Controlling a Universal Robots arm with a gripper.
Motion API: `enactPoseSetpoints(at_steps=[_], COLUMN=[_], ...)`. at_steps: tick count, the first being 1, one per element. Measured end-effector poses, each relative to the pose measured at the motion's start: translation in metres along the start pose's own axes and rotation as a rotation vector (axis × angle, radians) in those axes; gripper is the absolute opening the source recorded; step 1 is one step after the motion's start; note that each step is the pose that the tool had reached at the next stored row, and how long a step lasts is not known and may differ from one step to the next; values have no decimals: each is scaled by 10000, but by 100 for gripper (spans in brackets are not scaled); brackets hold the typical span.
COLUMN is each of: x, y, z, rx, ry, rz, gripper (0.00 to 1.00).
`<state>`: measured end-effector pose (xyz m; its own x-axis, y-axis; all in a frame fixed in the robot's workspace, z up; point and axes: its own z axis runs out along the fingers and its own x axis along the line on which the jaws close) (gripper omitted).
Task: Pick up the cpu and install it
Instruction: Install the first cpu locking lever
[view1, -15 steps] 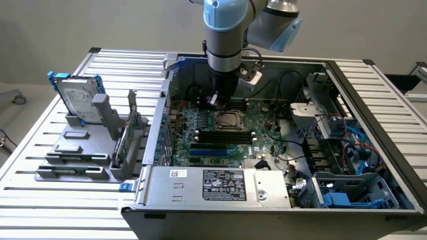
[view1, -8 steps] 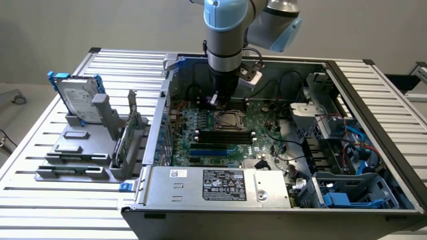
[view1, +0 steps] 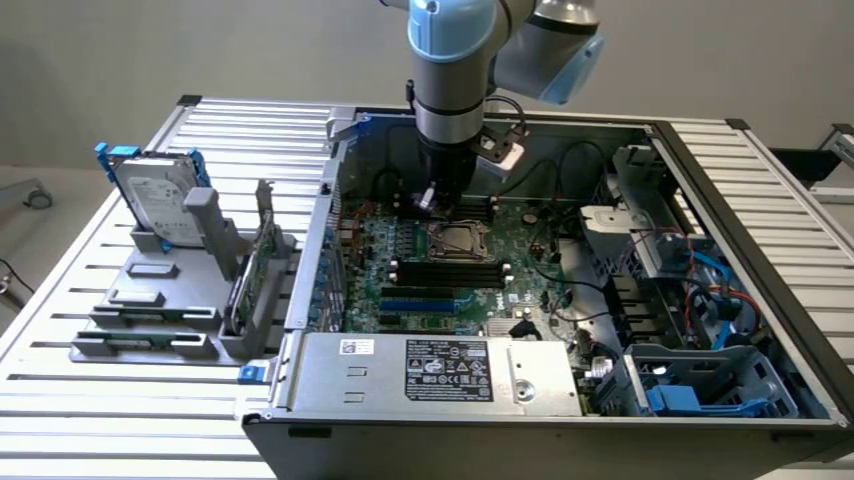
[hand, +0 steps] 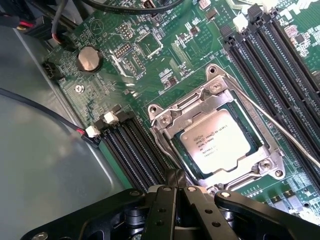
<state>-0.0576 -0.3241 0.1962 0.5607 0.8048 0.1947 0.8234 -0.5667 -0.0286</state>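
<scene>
Pincer (view1: 434, 198) first, in the exterior view: it hangs on the arm's end, low inside the open computer case (view1: 667, 135), close over the green board (view1: 527, 265). It stands just on the far side of the metal-framed socket (view1: 455, 241), which lies a little nearer the camera. The hard drive (view1: 158, 195) with blue brackets stands in its grey holder on the bench (view1: 80, 400), well apart on the exterior view's left. This view does not let me tell what fills the socket. In the wrist view the pincer (hand: 177, 192) is closed with its fingers (hand: 162, 200) pressed together, holding nothing. The cpu (hand: 215, 140) lies flat and printed side up inside the socket frame, just ahead of the fingertips and apart from them. It is near square, with no real long axis, and its edges run askew to the line of the fingers. A thin wire lever (hand: 280, 125) runs alongside the frame; whether the frame is clamped I cannot tell.
</scene>
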Motion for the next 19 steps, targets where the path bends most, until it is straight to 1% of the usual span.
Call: enactPoseSetpoints(at_steps=[11, 19], x=[4, 12], y=[-1, -4], z=[-16, -39], rx=[54, 105], ry=[-46, -85], rz=[78, 127], gripper=[11, 11])
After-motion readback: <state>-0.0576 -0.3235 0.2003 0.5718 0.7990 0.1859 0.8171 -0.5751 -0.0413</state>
